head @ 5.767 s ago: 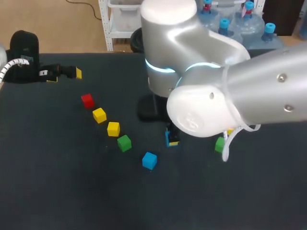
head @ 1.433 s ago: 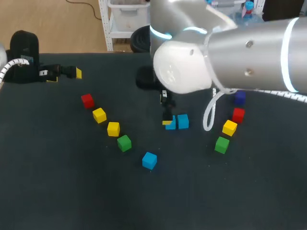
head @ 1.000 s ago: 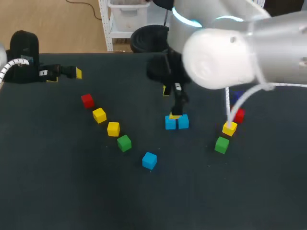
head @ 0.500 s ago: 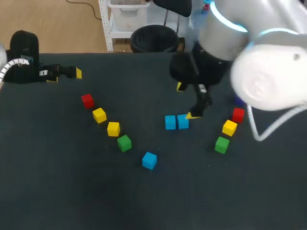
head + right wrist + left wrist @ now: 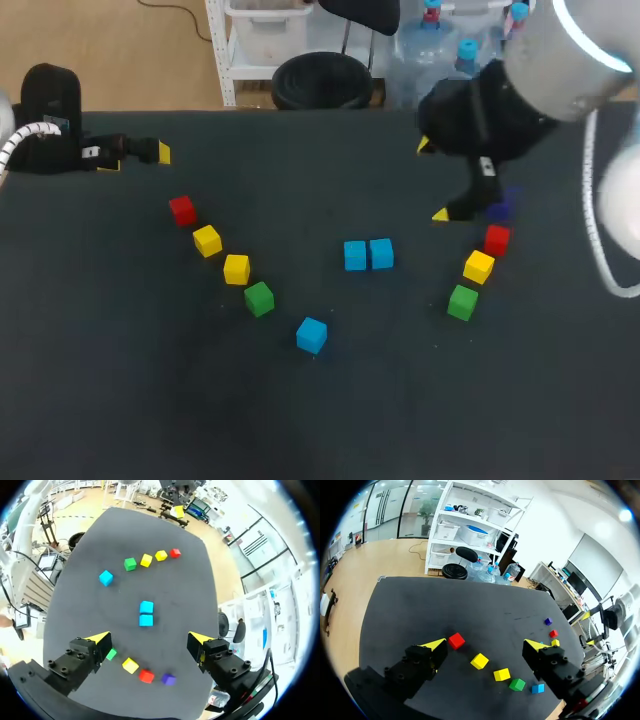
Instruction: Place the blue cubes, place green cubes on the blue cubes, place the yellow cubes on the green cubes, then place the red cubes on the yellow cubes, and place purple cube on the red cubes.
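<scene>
Two blue cubes (image 5: 355, 255) sat touching mid-table, prob. the base for stacking (a third lay apart). R gripper (image 5: 433, 180) hung near the purple cube (image 5: 500, 205), jaws wide, empty. L gripper (image 5: 484, 643) the same, at the far-left edge. Count: 3 blue, 2 green cubes (image 5: 259, 298), 3 yellow cubes (image 5: 237, 268), 2 red cubes (image 5: 182, 209), 1 purple.

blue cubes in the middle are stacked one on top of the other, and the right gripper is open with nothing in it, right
Not quite. The two blue cubes in the middle are not stacked: they lie side by side on the table, touching, as the head view shows. The rest holds: the right gripper is open with nothing in it.
</scene>
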